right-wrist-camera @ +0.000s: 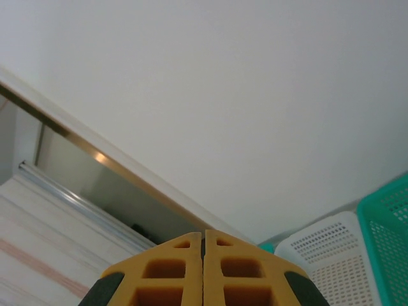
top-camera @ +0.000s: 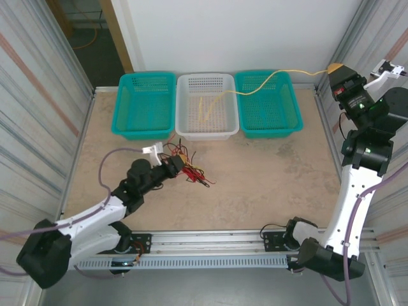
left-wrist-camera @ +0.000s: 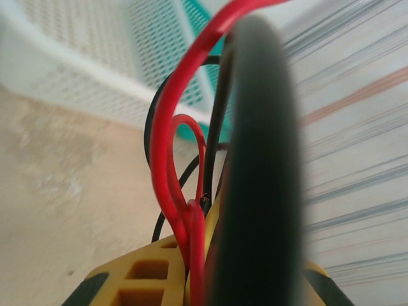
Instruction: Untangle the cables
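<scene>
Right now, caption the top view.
Left gripper holds the red-black tangle; right gripper holds a yellow cable from the white basket.

Nothing readable here tbh. No label, brand or number I can make out on the baskets [top-camera: 144,121], arms [top-camera: 95,213] or bench [top-camera: 268,172]; any marking's too small or blurry.

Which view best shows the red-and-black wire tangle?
Top external: the whole tangle of thin red and black wires is held over the beige table by the left tool. Left wrist gives close, blurred loops.
</scene>
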`<state>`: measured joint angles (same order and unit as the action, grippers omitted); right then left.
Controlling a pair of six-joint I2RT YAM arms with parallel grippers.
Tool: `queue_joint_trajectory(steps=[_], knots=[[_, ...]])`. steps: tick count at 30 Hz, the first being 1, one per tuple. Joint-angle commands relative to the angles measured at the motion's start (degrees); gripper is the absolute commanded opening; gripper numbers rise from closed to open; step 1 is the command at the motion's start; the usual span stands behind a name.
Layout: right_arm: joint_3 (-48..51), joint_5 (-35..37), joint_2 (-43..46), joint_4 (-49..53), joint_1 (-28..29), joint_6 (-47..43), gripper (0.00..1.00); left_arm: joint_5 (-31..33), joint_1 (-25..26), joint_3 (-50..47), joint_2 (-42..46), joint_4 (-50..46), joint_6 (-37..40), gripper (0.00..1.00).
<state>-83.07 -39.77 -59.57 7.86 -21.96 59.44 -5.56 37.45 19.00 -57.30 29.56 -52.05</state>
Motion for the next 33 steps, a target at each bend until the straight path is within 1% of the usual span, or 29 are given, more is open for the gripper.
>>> queue_joint_trajectory(steps=[1, 2, 4, 6, 8, 10, 13, 15, 19, 20, 21, 22, 23, 26, 28, 33], knots=[[-0.96, -0.35, -0.46, 1.65, 1.77, -2.27, 0.00, 9.29, 2.85, 5.52, -4.35, -3.94, 2.72, 0.00], [-0.96, 0.14, -0.48, 2.16, 2.55, -2.83, 0.00, 9.76, 3.87, 8.01, -6.39, -7.22, 2.91, 0.08], [-0.96, 1.11, -0.45, 3.08, 4.17, -4.15, 0.00, 10.08, 6.14, 11.70, -9.95, -11.83, 3.83, 0.42], [-0.96, 2.16, -0.46, 3.94, 5.60, -5.39, 0.00, 12.21, 8.37, 13.85, -12.12, -15.93, 3.07, 0.72], [-1.17, 3.15, -0.46, 4.94, 6.78, -6.77, 0.00, 13.16, 9.15, 15.10, -13.06, -19.82, 2.23, 0.85], [-1.57, 3.90, -0.52, 6.13, 7.42, -8.02, 0.00, 14.88, 9.05, 16.37, -11.49, -25.10, 1.85, 0.97], [-2.52, 4.13, -0.88, 7.19, 7.71, -9.37, 0.00, 18.46, 8.78, 17.82, -5.31, -32.34, 5.07, 0.99], [-3.12, 3.98, -1.31, 7.78, 7.80, -10.16, 0.00, 19.01, 7.75, 18.95, -0.72, -37.03, 7.64, 0.99], [-3.48, 3.69, -1.69, 7.89, 8.06, -10.81, 0.00, 15.68, 3.92, 21.00, 8.39, -45.80, 14.56, 0.97], [-3.37, 3.69, -1.68, 7.93, 8.14, -10.97, 0.00, 15.19, 3.04, 21.51, 10.45, -47.64, 16.09, 0.96], [-3.33, 3.55, -1.69, 7.82, 8.32, -11.09, 0.00, 14.36, 1.99, 22.15, 12.85, -49.41, 18.18, 0.92], [-3.22, 3.32, -1.69, 7.79, 8.63, -11.29, 0.00, 12.66, 0.94, 22.81, 15.26, -50.10, 20.51, 0.87], [-3.11, 3.09, -1.77, 7.80, 8.95, -11.52, 0.00, 10.29, -0.49, 23.31, 17.21, -49.94, 22.92, 0.86], [-3.11, 2.41, -2.17, 7.83, 10.85, -12.30, 0.00, -3.83, -5.26, 26.71, 19.93, -45.40, 29.14, 0.84], [-2.94, 2.52, -2.26, 7.75, 12.95, -13.05, 0.00, -11.14, -7.30, 30.50, 17.44, -43.04, 31.88, 0.86], [-2.97, 3.23, -2.56, 7.87, 18.03, -14.39, 0.00, -20.35, -8.10, 39.00, 5.22, -40.99, 37.08, 0.84]])
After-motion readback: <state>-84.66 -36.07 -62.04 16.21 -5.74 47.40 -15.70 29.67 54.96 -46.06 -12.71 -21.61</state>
